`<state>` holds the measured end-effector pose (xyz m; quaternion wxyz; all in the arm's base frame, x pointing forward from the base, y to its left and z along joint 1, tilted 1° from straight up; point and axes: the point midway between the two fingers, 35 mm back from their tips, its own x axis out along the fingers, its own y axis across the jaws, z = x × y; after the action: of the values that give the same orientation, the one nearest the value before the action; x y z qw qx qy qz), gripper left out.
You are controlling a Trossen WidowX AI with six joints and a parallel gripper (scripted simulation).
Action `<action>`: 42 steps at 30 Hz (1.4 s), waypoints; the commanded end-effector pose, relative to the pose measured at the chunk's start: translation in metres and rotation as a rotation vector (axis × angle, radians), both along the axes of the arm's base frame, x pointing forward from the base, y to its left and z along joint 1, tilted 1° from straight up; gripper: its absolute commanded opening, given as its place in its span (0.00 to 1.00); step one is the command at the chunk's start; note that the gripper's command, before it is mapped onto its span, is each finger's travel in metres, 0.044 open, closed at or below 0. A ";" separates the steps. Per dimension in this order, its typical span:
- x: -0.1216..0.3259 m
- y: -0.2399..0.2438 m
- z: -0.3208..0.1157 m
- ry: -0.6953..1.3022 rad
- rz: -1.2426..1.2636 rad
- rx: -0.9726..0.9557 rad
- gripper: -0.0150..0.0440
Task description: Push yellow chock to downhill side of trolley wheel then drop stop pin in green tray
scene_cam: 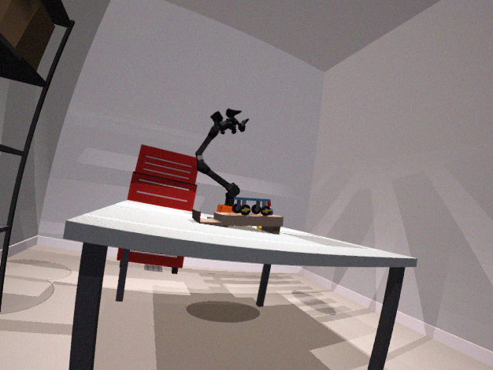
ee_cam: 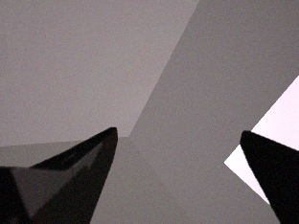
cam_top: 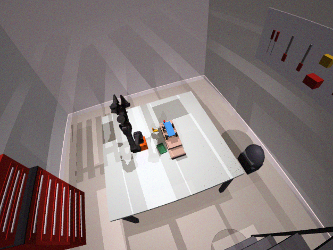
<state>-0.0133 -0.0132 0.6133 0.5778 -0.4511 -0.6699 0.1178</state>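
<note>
Nothing fills the wide-open tool [cam_top: 118,99] [scene_cam: 241,116] [ee_cam: 177,135], raised well above the table [cam_top: 172,185] [scene_cam: 239,249].

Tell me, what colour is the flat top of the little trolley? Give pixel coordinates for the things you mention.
Blue [cam_top: 169,128] [scene_cam: 253,198], seen best in the top view.

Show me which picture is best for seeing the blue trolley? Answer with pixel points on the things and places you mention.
The exterior view: the trolley [cam_top: 169,128] [scene_cam: 252,198] appears side-on there, with its wheels and blue top. The top view shows mostly its blue top, small. The wrist view doesn't show it.
</note>
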 end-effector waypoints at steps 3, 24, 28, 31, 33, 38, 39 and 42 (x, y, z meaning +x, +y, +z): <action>0.007 0.030 -0.008 0.051 0.001 -0.074 0.80; 0.161 0.257 -0.262 1.062 -0.246 -0.840 0.58; 0.186 0.257 -0.327 1.306 -0.349 -0.925 0.58; 0.200 0.249 -0.374 1.493 -0.438 -0.973 0.58; 0.206 0.240 -0.405 1.620 -0.503 -0.998 0.58; 0.211 0.208 -0.476 1.936 -0.687 -1.035 0.58; 0.210 0.201 -0.489 1.999 -0.727 -1.039 0.58; 0.202 0.176 -0.524 2.186 -0.856 -1.040 0.58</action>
<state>0.1955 0.1829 0.1172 0.5905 -0.4945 0.3953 0.5006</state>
